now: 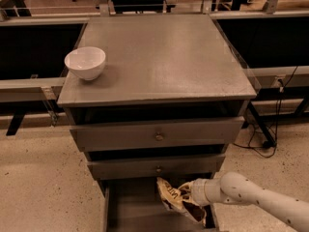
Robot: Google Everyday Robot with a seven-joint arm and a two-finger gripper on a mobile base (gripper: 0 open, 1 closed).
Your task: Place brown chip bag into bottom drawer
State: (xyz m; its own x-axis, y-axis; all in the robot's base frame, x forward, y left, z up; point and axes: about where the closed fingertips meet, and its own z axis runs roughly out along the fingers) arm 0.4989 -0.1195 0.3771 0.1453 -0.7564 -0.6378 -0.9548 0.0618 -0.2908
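The brown chip bag (175, 197) is dark brown and pale yellow, wrinkled, and hangs over the open bottom drawer (133, 212), near its right side. My gripper (189, 195) comes in from the right on a white arm and is opening at the bag's right edge. The bag sits just under the front of the middle drawer. The drawer's floor shows to the left of the bag. I cannot tell whether the bag touches the drawer's floor.
A white bowl (85, 62) stands at the left of the grey cabinet top (159, 57). Two upper drawers with round knobs (158, 136) are partly pulled out. Black cables (270, 134) lie on the floor to the right.
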